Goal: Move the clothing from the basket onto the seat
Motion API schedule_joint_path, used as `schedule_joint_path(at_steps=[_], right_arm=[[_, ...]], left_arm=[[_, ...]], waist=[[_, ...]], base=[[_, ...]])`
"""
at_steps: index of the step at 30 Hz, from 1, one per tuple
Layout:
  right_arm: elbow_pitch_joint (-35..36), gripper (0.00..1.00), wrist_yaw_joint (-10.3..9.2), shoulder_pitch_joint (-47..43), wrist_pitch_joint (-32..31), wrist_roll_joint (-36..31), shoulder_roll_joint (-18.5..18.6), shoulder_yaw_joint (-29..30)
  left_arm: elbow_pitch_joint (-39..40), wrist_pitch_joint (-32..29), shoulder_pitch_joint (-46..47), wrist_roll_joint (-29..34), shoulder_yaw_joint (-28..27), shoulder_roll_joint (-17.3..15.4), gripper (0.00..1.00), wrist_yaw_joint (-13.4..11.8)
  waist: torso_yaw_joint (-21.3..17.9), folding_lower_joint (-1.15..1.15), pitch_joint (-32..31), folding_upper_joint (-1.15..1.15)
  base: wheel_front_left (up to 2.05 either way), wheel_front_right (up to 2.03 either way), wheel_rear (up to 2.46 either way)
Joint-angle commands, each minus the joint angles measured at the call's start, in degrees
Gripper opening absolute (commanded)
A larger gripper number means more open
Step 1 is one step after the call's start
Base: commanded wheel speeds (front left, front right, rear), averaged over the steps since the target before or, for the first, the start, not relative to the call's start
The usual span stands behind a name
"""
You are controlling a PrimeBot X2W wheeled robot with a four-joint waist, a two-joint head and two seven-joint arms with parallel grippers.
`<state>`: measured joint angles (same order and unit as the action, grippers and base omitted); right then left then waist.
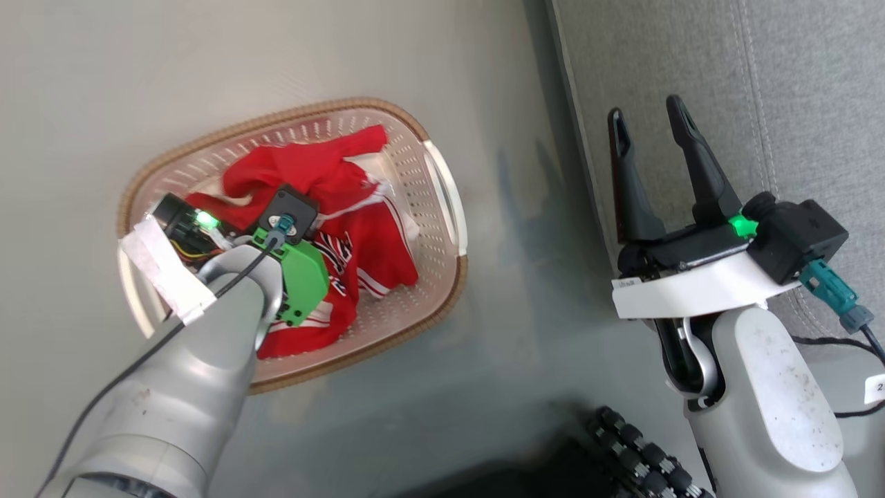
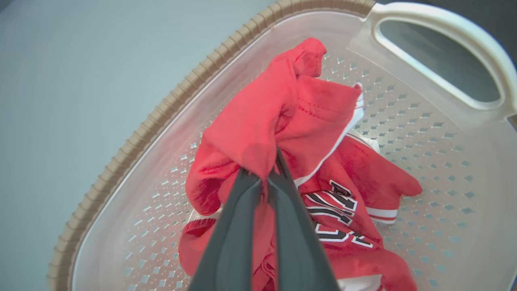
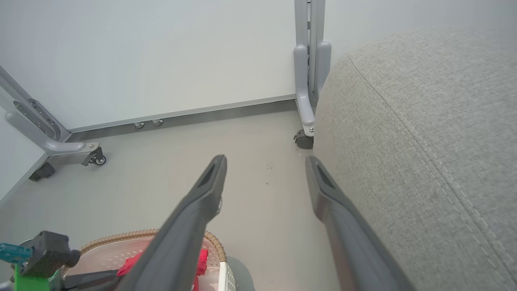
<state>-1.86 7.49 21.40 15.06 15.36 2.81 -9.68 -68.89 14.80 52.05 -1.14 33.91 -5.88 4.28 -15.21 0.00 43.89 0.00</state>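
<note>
Left gripper [image 2: 262, 166] lowered, pinching clothing [image 2: 250, 125]

A smooth pale grey floor [image 3: 250, 194] runs to a plain white partition panel [image 3: 161, 52] on the far side, edged at its foot by a grey metal rail [image 3: 226, 110]. At the far right a grey upright post [image 3: 309, 60] stands on a black caster [image 3: 303, 140]. A second caster [image 3: 96, 158] sits under a slanted brace [image 3: 36, 121] at the far left. The light is soft and even, leaving a dull sheen on the floor.

Dark-and-white lettering on the clothing [image 2: 335, 202] is too folded to read.
</note>
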Motion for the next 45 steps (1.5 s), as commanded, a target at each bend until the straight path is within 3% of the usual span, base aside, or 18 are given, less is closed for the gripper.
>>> schedule_joint_path(at_steps=[1, 11, 29, 37, 45], right_arm=[[-0.3, 1.00, 0.00, -1.1, 0.2, -0.7, 0.2, 0.4], [-2.3, 1.00, 0.00, -5.8, 0.2, -3.8, 0.2, 2.5], [-0.6, 1.00, 0.00, -13.5, -3.9, -6.7, 0.2, 3.5], [1.7, 1.00, 0.00, -16.9, -6.8, -6.9, 0.2, 2.7], [3.7, 1.00, 0.00, -20.9, -8.9, -6.3, 0.2, 1.8]], left_arm=[[1.3, 0.5, -1.5, -1.3, -0.5, 0.4, 0.00, -0.1], [18.0, 0.4, -10.7, -7.6, -4.4, 2.0, 0.00, -0.2], [53.8, 0.4, -28.2, -13.0, -13.1, 1.0, 0.00, -0.9], [63.5, 0.4, -35.2, -14.2, -15.1, 1.3, 0.00, -0.4], [68.2, 0.3, -41.8, -14.5, -14.3, 0.3, 0.00, -0.3]], waist=[[4.0, 0.00, -6.2, 0.00], [8.0, 0.00, -16.1, 0.00], [12.1, 0.00, -30.7, 0.00], [12.4, 0.00, -35.6, 0.00], [12.2, 0.00, -39.4, 0.00]], base=[[0.00, 0.00, 0.00], [0.00, 0.00, 0.00], [0.00, 0.00, 0.00], [0.00, 0.00, 0.00], [0.00, 0.00, 0.00]])
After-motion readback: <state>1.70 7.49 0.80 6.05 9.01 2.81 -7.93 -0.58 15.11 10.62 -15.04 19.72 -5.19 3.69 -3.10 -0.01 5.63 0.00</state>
